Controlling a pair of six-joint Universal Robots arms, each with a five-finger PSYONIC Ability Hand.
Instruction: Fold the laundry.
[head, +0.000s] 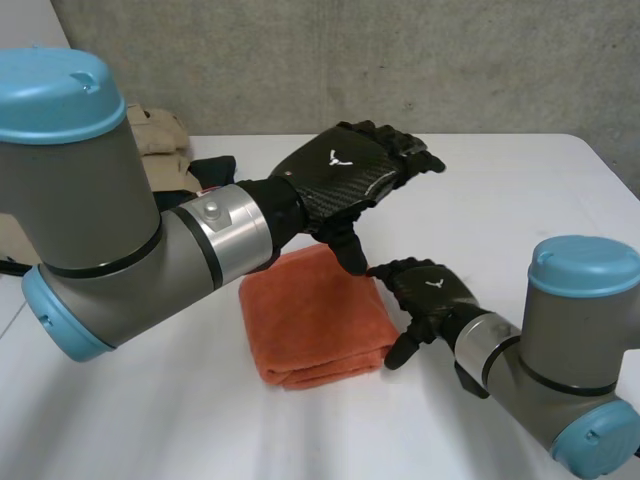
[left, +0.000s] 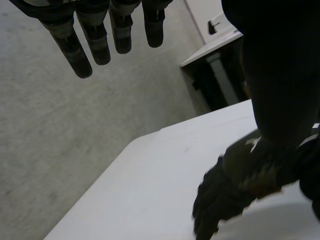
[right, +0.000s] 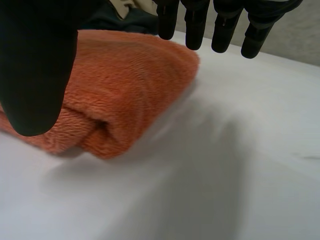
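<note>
A folded orange towel (head: 312, 318) lies on the white table (head: 520, 200), near its middle. My left hand (head: 345, 175) hovers above the towel's far edge, fingers straight and holding nothing; its fingers (left: 97, 37) show against grey concrete in the left wrist view. My right hand (head: 425, 300) rests low beside the towel's right edge, open and empty. In the right wrist view the towel (right: 125, 85) sits under the straight fingers (right: 220, 27), with the thumb (right: 35, 65) in front of it.
A pile of beige and dark clothes (head: 175, 150) lies at the table's far left, behind my left arm. A concrete wall (head: 400, 60) runs behind the table. The right hand (left: 235, 190) also appears on the table in the left wrist view.
</note>
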